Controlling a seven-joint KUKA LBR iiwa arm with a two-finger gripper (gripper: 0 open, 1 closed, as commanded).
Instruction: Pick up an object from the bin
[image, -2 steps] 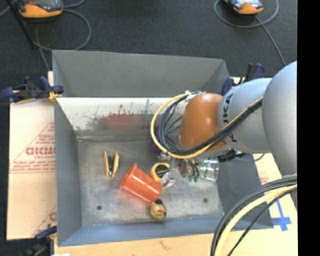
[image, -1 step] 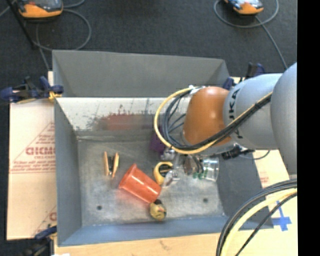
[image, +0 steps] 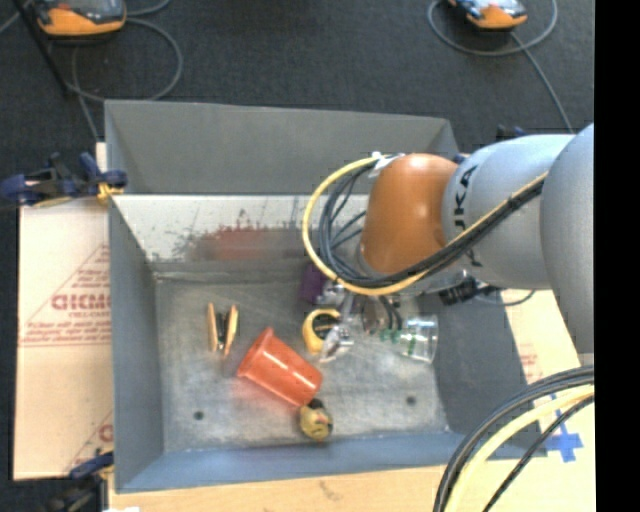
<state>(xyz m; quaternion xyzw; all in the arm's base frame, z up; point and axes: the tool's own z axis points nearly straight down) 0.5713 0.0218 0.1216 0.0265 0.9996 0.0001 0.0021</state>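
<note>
**Camera view: gripper low beside a yellow ring, mid-bin**

Down near the floor of the grey bin, a little right of centre: gripper, half hidden under the arm's orange cover and looped cables. Cannot tell how far open, nor whether closed on anything.

Nearest to it, touching or just beside on the left: small yellow ring with a dark middle, flat or nearly flat on the floor. Close by:
- orange plastic cup on its side, just below-left of the ring
- purple thing behind, mostly covered by the arm
- clear tumbler to the right, tipped over

Farther off: yellow clip to the left, and a yellowish ball near the front wall.

Judged as a likely pick, the ring: light, stiff, probably smooth and somewhat slippery, not fragile. Best taken across the band, one side inside the hole and one outside, or across the whole width if narrow enough. Worth minding the cup's rim alongside, easily nudged and prone to rolling.
</note>
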